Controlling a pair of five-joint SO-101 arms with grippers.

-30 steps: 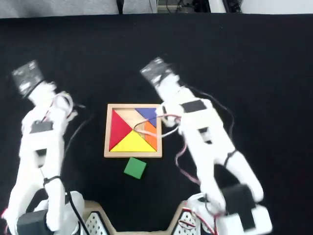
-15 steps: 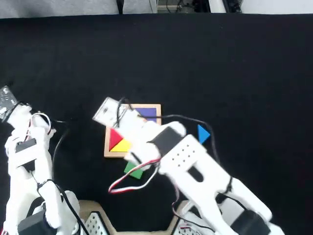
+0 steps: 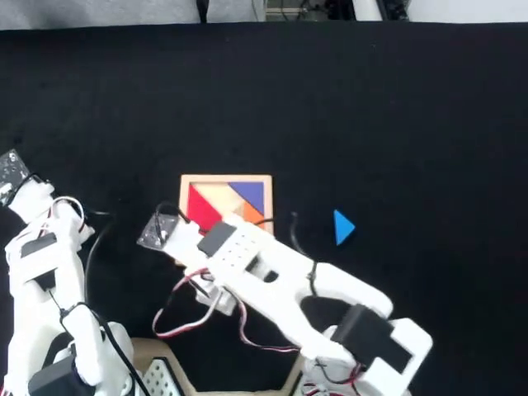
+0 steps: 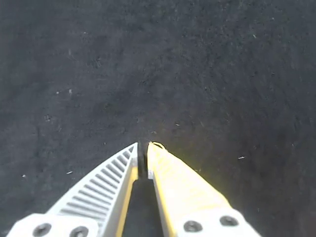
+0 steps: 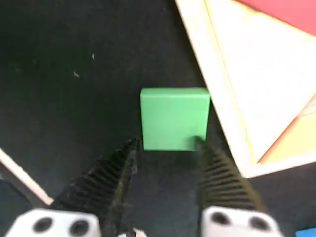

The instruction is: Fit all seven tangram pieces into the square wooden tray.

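The square wooden tray lies mid-table holding a red piece, a purple piece and an orange piece; part of its floor is bare wood. My right arm lies across the tray's near side. Its gripper is open, fingertips just short of a green square that lies flat on the cloth beside the tray rim. A blue triangle lies on the cloth right of the tray. My left gripper is shut and empty over bare black cloth at the far left.
Black cloth covers the whole table. The left arm stands at the left edge, well away from the tray. Loose cables hang from the right arm near the front edge. Both arm bases sit at the front.
The right arm swung from the tray's right side across to its near-left corner, uncovering the blue triangle and covering the green square in the high view. The left arm drew back leftward.
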